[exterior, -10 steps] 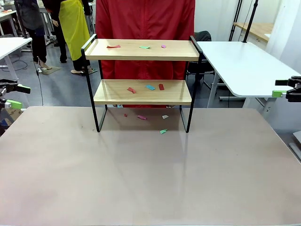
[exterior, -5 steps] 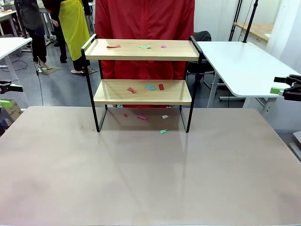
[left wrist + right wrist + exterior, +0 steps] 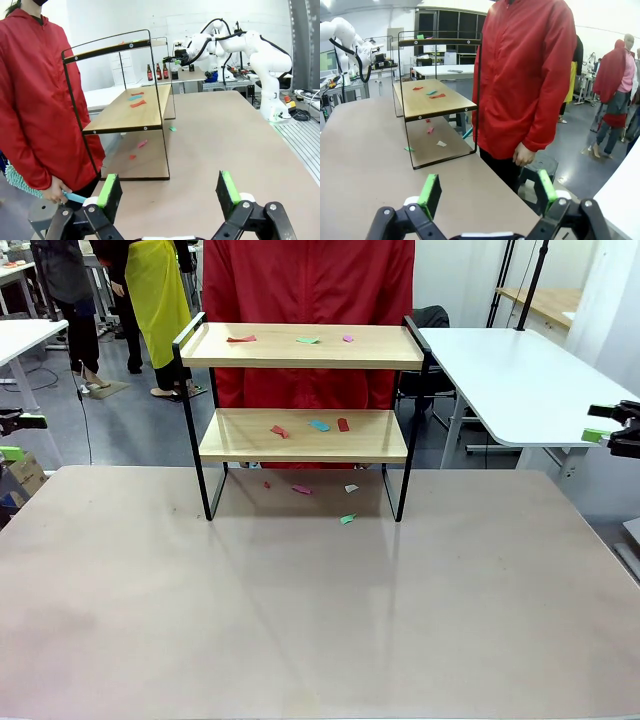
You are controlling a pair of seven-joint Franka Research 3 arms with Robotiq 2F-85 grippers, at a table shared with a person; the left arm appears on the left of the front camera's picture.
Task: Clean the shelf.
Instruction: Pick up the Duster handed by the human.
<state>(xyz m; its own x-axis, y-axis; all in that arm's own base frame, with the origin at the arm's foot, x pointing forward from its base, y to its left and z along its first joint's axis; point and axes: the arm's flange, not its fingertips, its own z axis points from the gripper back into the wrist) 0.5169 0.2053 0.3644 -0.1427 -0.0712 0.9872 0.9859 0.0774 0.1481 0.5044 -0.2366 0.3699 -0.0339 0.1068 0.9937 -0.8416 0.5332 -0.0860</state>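
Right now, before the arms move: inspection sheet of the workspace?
Surface: table beige, matte, faint smudges.
Job's things: shelf upright at the far edge, both boards littered.
Clutter: coloured scraps on both boards and on the table beneath.
End effectors: left end effector open, empty; right end effector open, empty.
Cables: cables by the right arm's base.
Surroundings: person in red jacket behind the shelf, holding a duster low.

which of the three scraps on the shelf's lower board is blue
The middle scrap on the lower board of the shelf: it is blue, while the left scrap and the right scrap are red.
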